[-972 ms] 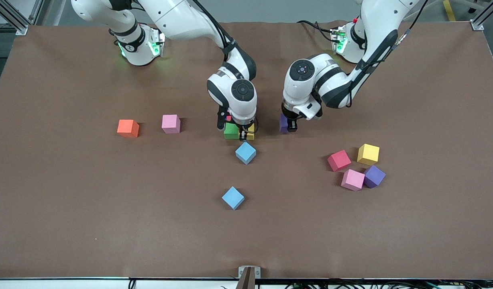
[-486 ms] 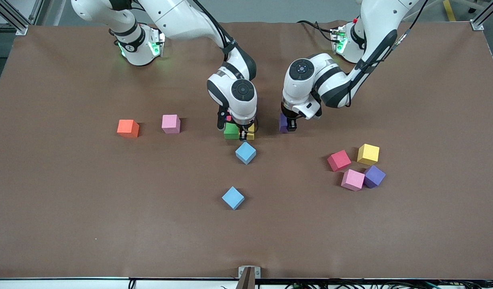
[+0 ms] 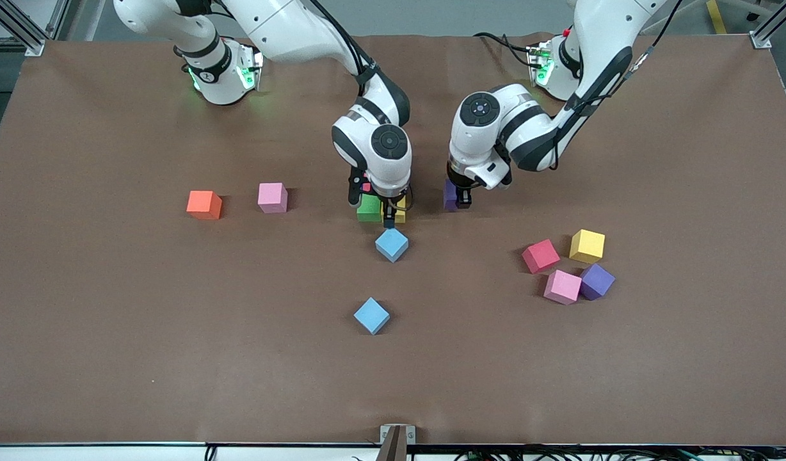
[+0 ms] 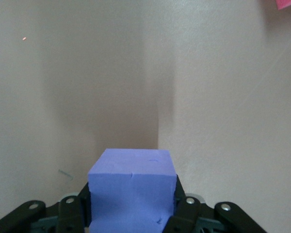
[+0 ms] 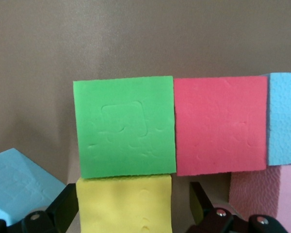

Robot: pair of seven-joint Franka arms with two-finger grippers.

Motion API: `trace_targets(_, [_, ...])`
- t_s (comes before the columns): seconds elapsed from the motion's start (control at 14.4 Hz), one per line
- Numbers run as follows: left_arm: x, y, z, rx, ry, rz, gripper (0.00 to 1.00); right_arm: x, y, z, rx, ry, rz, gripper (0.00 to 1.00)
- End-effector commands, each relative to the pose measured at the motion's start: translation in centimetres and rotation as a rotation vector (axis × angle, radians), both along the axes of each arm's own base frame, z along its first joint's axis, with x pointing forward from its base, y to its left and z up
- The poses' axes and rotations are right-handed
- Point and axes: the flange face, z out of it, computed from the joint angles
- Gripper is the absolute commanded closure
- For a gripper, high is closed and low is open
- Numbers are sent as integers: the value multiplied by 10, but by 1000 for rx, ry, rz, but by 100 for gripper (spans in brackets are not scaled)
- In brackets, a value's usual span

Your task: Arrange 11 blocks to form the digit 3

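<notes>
Brown table: left gripper pinches a light, squashy purple block by flat sides; right gripper fingers wide astride yellow block.

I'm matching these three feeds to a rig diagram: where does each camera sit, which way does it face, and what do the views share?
Front view: high across the table, facing both arms' bases, showing the scattered cubes and both arms.
Left wrist view: on the left arm's wrist, looking down past the left gripper, shut on the purple cube.
Right wrist view: on the right arm's wrist, looking down past the right gripper's fingers at the yellow cube, which touches the green cube.
Shared: the held purple cube and green cube also show in the front view.
</notes>
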Motion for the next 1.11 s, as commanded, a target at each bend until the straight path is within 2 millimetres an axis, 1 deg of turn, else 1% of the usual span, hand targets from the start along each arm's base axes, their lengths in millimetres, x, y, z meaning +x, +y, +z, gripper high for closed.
trace_targets(0.0, [-12,0,4,7,-24,-12,63,-3,0,9,-6,11,-2,0])
trace_targets(0.14, [-18,-4,5,3,-22,-23,63,-3,0,14,-7,13,-2,0])
trace_targets(0.21, [-20,-3,3,-1,-23,-25,63,-2,0,21,-3,11,1,0])
trace_targets(0.35, [-25,-4,1,-9,-22,-34,63,-2,-2,28,-10,22,17,0])
trace_targets(0.42, [-27,-3,-1,-6,-18,-35,63,1,-3,39,-4,19,16,0])
trace_targets(0.56, [-32,-4,-3,-2,-13,-43,63,4,-6,50,0,31,42,0])
trace_targets(0.69, [-37,-8,-3,-5,-10,-51,63,21,-19,69,9,44,78,0])
trace_targets(0.76, [-40,-10,-4,-4,-7,-44,63,34,-30,77,29,51,109,0])
trace_targets(0.97, [-60,-30,-6,-12,5,-47,63,71,-47,108,114,34,298,0])
trace_targets(1.04, [-65,-35,-9,-14,13,-51,63,82,-49,118,129,8,378,0])
